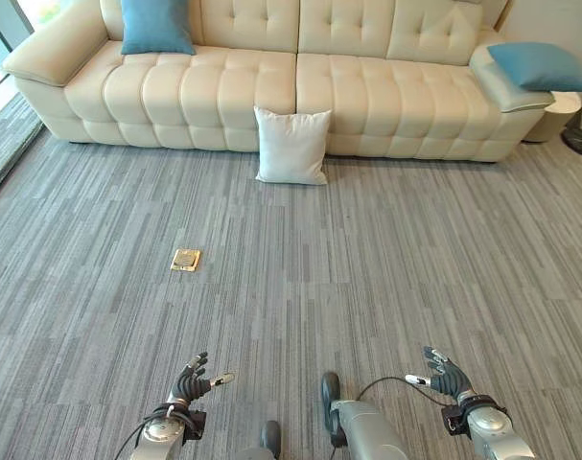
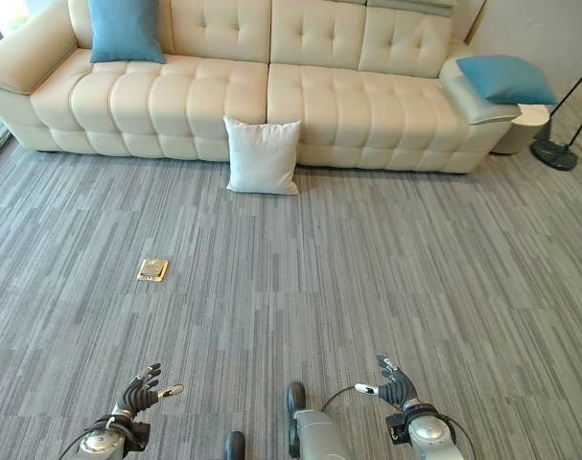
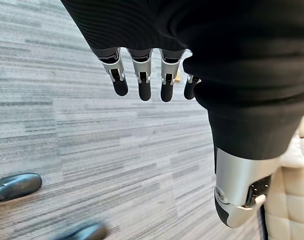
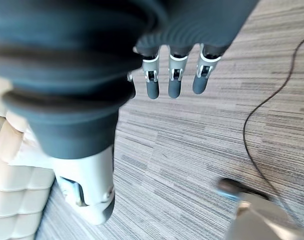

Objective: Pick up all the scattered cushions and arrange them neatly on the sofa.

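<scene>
A white cushion (image 1: 291, 145) stands on the grey carpet, leaning against the front of the cream sofa (image 1: 367, 91) near its middle. One blue cushion (image 1: 156, 25) rests upright against the sofa's back at the left end. Another blue cushion (image 1: 540, 65) lies on the sofa's right armrest. My left hand (image 1: 192, 381) and right hand (image 1: 443, 376) hang low at the near edge, far from the cushions. Both hands have relaxed straight fingers (image 3: 141, 82) and hold nothing; the right hand's fingers (image 4: 174, 80) hang over bare carpet.
A small brass floor plate (image 1: 185, 260) is set in the carpet left of centre. A black lamp base (image 2: 557, 153) stands on the floor past the sofa's right end, beside a low round side table (image 2: 521, 125). A window runs along the far left.
</scene>
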You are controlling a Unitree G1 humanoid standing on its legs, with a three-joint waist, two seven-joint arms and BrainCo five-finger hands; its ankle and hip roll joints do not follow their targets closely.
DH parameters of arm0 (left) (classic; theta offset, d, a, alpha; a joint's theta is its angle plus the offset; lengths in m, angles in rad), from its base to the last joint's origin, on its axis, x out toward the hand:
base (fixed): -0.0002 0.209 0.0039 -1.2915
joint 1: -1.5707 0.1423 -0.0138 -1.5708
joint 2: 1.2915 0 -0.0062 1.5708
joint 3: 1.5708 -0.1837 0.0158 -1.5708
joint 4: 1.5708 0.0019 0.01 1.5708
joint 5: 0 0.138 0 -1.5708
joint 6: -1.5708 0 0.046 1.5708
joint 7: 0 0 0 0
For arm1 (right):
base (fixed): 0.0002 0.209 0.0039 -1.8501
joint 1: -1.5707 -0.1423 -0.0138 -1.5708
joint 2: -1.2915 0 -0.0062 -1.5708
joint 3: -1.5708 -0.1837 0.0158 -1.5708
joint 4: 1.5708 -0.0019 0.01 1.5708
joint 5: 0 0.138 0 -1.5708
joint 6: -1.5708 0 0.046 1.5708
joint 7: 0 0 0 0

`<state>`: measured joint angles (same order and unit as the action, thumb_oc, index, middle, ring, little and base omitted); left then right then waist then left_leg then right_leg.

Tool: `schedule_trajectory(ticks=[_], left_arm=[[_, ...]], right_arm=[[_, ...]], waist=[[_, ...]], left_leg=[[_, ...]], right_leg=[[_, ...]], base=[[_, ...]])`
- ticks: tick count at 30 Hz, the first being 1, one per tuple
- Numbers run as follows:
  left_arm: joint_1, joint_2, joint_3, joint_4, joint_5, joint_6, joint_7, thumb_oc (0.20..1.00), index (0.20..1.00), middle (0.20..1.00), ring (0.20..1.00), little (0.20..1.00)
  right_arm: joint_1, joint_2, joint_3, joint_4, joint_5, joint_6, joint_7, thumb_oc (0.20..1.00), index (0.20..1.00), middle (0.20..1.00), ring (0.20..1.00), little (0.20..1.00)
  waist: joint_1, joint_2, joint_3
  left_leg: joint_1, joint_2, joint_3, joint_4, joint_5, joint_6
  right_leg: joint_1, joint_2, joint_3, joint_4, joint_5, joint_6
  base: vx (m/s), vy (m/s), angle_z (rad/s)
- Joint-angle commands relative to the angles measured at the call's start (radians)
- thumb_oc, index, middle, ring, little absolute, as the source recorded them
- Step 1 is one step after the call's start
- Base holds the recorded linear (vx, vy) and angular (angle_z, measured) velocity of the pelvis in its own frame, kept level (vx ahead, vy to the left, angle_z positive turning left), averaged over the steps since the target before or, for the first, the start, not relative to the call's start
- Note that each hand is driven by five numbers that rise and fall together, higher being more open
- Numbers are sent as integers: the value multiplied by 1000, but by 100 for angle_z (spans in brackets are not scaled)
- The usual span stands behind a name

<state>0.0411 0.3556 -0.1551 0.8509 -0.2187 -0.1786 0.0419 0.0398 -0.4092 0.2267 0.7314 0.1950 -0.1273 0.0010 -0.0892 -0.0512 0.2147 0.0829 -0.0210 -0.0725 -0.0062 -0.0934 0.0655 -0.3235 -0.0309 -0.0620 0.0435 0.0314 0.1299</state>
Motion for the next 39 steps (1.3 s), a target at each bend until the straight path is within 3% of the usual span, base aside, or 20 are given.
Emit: schedule_trajectory(ticks=[1,4,6,7,10,12,14,15,17,21,26,27,28,31,32,34,35,36,38,39], left_arm=[[17,27,4,-58,3,-35,-2,1000,1000,1000,1000,1000],[29,27,-7,-83,1,-36,-9,1000,1000,1000,1000,1000],[26,27,-21,-97,-12,-36,-19,1000,1000,1000,1000,1000],[23,26,-30,-104,-19,-36,-30,1000,1000,1000,1000,1000],[2,21,-41,-87,-26,-34,-24,1000,1000,1000,1000,1000],[-19,14,-55,-88,-34,-34,-27,1000,1000,1000,1000,1000],[-18,21,-64,-108,-31,-32,-28,1000,1000,1000,1000,1000],[-18,21,-64,-108,-31,-32,-28,1000,1000,1000,1000,1000],[-12,26,-61,-115,-21,-28,-23,1000,1000,1000,1000,1000],[-12,21,-50,-106,-21,-26,-14,1000,1000,1000,1000,1000],[18,15,-26,-83,-10,-19,-13,1000,1000,1000,1000,1000],[20,17,-26,-72,-3,-17,-12,1000,1000,1000,1000,1000],[20,17,-26,-72,-3,-17,-12,1000,1000,1000,1000,1000],[13,28,-29,-70,4,-12,-12,1000,1000,1000,1000,1000],[4,40,-32,-79,4,-11,-6,1000,1000,1000,1000,1000],[-7,46,-36,-76,4,-11,0,1000,1000,1000,1000,1000],[-24,47,-40,-75,-3,-10,6,1000,1000,1000,1000,1000],[-24,46,-40,-75,-3,-10,6,1000,1000,1000,1000,1000],[-29,43,-46,-73,-4,-12,3,1000,1000,1000,1000,1000],[-33,43,-42,-73,-9,-12,9,1000,1000,1000,1000,1000]], right_arm=[[23,-50,-12,-83,-17,-33,2,1000,1000,1000,1000,1000],[55,-64,-30,-125,-16,-41,8,1000,1000,1000,1000,1000],[68,-71,-35,-155,-12,-49,10,1000,1000,1000,1000,1000],[69,-85,-35,-174,-15,-54,5,1000,1000,1000,1000,1000],[56,-87,-34,-170,-5,-51,-4,1000,1000,1000,1000,1000],[39,-101,-35,-172,-9,-48,-13,1000,1000,1000,1000,1000],[27,-114,-41,-187,-6,-48,-19,1000,1000,1000,1000,1000],[27,-113,-41,-187,-6,-48,-19,1000,1000,1000,1000,1000],[20,-109,-41,-167,-4,-45,-31,1000,1000,1000,1000,1000],[13,-96,-42,-146,-10,-44,-42,1000,1000,1000,1000,1000],[19,-68,-35,-139,-31,-34,-24,1000,1000,1000,1000,1000],[26,-54,-30,-136,-41,-30,-18,1000,1000,1000,1000,1000],[26,-54,-30,-136,-41,-30,-18,1000,1000,1000,1000,1000],[27,-29,-24,-127,-37,-31,-10,1000,1000,1000,1000,1000],[1,-14,-11,-120,-35,-32,-11,1000,1000,1000,1000,1000],[-15,-7,-2,-119,-36,-34,-16,1000,1000,1000,1000,1000],[-32,-1,11,-130,-42,-35,-18,1000,1000,1000,1000,1000],[-33,-1,11,-130,-42,-35,-18,1000,1000,1000,1000,1000],[-27,-9,16,-149,-41,-34,-11,1000,1000,1000,1000,1000],[-24,-15,15,-148,-31,-33,-16,1000,1000,1000,1000,1000]], waist=[[-27,10,-15],[-41,44,-24],[-63,62,-33],[-59,62,-27],[-53,49,-22],[-29,31,-4],[4,12,9],[4,11,7],[35,18,9],[60,13,4],[102,-2,-39],[102,-29,-49],[103,-26,-51],[106,-64,-63],[101,-61,-46],[102,-49,-40],[90,-28,-23],[89,-27,-23],[56,-12,-14],[39,-16,-5]], left_leg=[[208,-48,-48,85,-121,-79],[201,-2,-61,147,-18,-139],[165,42,-43,221,108,-195],[83,67,11,353,174,-199],[8,82,83,422,174,-169],[-94,91,161,426,93,-133],[-218,67,206,299,29,-115],[-218,65,206,295,33,-115],[-308,63,199,116,134,-133],[-357,55,220,-39,179,-137],[-375,60,204,-5,237,-125],[-389,41,207,97,222,-110],[-392,45,207,98,223,-110],[-348,19,233,141,142,-69],[-285,9,241,141,93,-40],[-246,14,248,133,73,-30],[-156,14,248,109,36,-21],[-157,15,247,108,38,-21],[-83,4,219,77,17,-26],[-28,-5,209,56,-11,-34]], right_leg=[[30,11,-28,-5,76,16],[35,27,-29,72,57,-16],[49,21,-48,97,19,-49],[91,22,-41,100,-24,-73],[135,15,-30,93,-51,-89],[202,-2,-15,68,-78,-89],[285,-10,5,29,-104,-78],[283,-11,5,28,-102,-78],[371,23,31,-5,-131,-79],[459,42,67,-30,-164,-73],[567,29,154,5,-205,-55],[565,-8,171,72,-154,-36],[561,-5,173,72,-151,-36],[487,-50,192,266,45,34],[408,-70,174,423,168,58],[368,-84,137,465,177,55],[274,-111,50,493,117,17],[274,-110,49,492,119,16],[208,-72,4,434,7,-3],[143,-70,-47,322,-16,3]], base=[[363,-187,65],[329,-211,81],[361,-242,62],[300,-203,47],[338,-193,13],[303,-107,-7],[413,-86,-19],[471,-37,-16],[415,-29,-29],[377,20,-18],[645,177,-57],[573,199,-99],[533,196,-53],[445,185,-35],[386,190,-33],[444,210,-26],[482,222,-15],[541,206,-5],[519,100,20],[482,55,50]])
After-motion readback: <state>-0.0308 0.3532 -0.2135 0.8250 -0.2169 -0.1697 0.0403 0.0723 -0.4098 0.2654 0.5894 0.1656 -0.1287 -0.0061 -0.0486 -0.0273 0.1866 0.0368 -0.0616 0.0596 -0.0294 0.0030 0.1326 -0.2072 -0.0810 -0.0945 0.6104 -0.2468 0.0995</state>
